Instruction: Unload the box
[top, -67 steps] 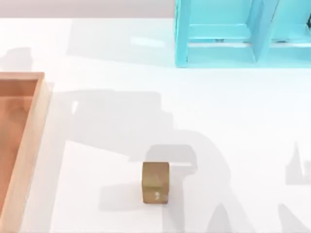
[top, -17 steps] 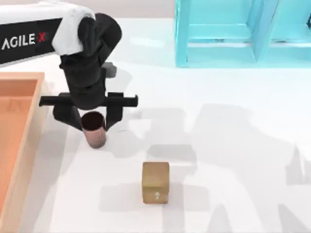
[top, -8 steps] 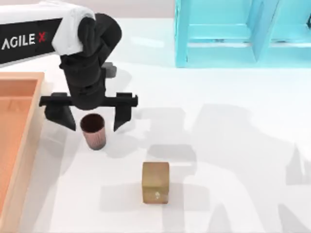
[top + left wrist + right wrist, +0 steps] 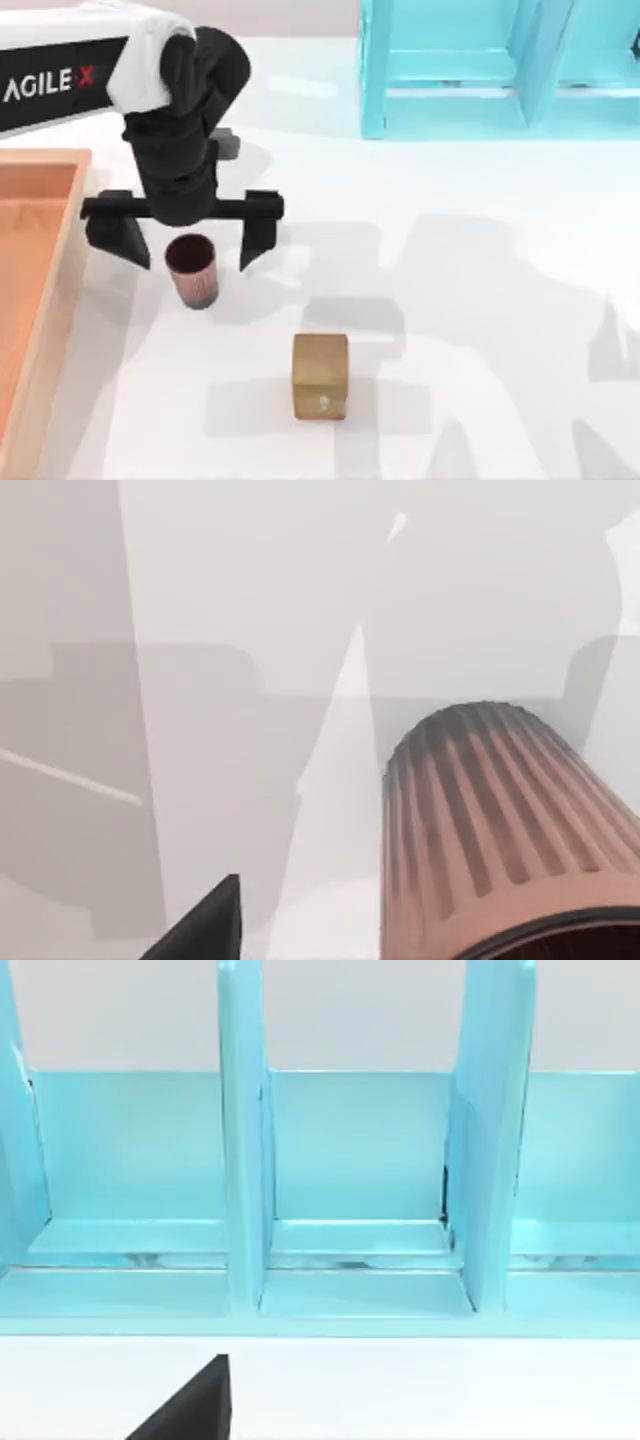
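The box (image 4: 60,290), a wooden crate with an orange-brown inside and a light-tan rim, lies at the table's left edge, cut off by the frame. Just right of it a ribbed reddish-brown cup (image 4: 192,271) stands upright on the white table. My left gripper (image 4: 188,246) hovers over the cup, open, with its black fingers (image 4: 258,243) spread wide on either side and apart from it. In the left wrist view the cup (image 4: 500,830) is close up beside one fingertip (image 4: 205,930). A dark part of my right gripper (image 4: 190,1405) points at the shelf unit.
A small tan cube (image 4: 320,375) with a white mark sits near the front, to the right of the cup. A turquoise shelf unit (image 4: 500,70) with upright dividers (image 4: 245,1140) stands at the back right. White table lies between them.
Four seconds ago neither arm nor cup was on the table. A second ago the left gripper was already open around the cup; its fingers have since spread a little wider.
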